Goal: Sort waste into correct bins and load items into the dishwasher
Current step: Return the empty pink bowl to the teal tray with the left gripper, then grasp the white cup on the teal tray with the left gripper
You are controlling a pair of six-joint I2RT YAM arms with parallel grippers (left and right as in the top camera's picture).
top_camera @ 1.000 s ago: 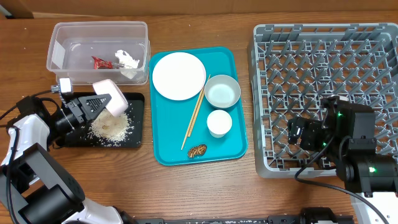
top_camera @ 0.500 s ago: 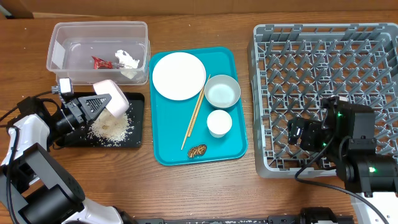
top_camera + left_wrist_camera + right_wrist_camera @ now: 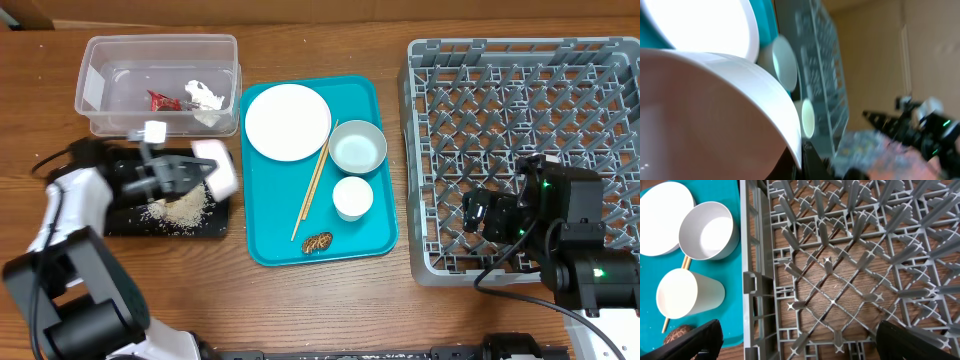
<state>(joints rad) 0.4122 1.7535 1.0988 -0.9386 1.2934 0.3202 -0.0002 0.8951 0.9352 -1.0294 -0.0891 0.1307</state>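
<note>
Pink bowl (image 3: 222, 171), pinched at its rim by my left fingers (image 3: 193, 169), has swung off the rice (image 3: 178, 207) heap to the right edge of the black tray (image 3: 122, 224). I judge the dumping done and the teal tray next. On it lie a plate (image 3: 288, 121) and chopsticks (image 3: 315, 185). My right fingers (image 3: 702, 339) hang spread and empty over the rack.
</note>
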